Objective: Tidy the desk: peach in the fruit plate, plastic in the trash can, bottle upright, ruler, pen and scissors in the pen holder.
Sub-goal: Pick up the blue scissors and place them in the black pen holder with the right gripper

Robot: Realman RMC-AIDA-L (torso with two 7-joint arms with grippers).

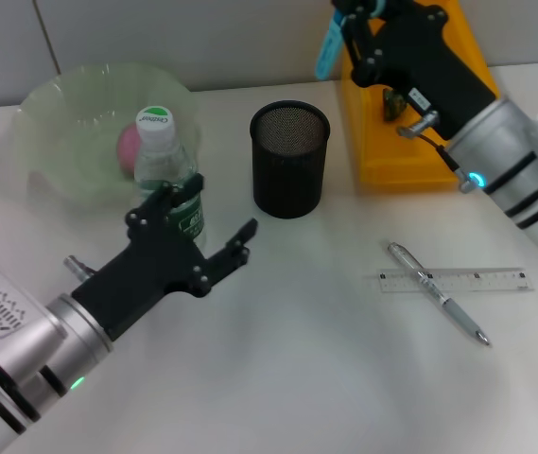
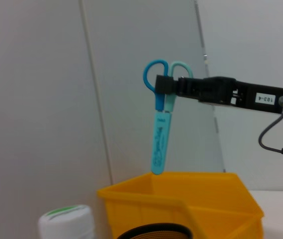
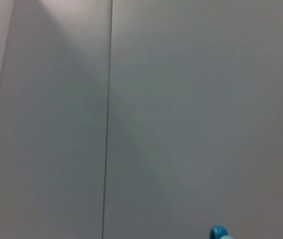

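Head view: right gripper [image 1: 352, 21] clamped on blue scissors [image 1: 328, 47], raised above the yellow bin [image 1: 382, 151]. Left gripper [image 1: 214, 241], fingers apart, stands beside the upright bottle [image 1: 166, 161]. Pen [image 1: 436, 290] lies across ruler [image 1: 455, 280] on the white desk [image 1: 297, 359].

Left wrist view: scissors hang blade-down from the far gripper, sheathed in light blue, against a grey panelled wall [image 2: 42, 99].

Right wrist view: wall, and a bit of blue scissors handle at the bottom.

Right tool [image 1: 349, 21] raised, clamped; left tool [image 1: 214, 232] spread.
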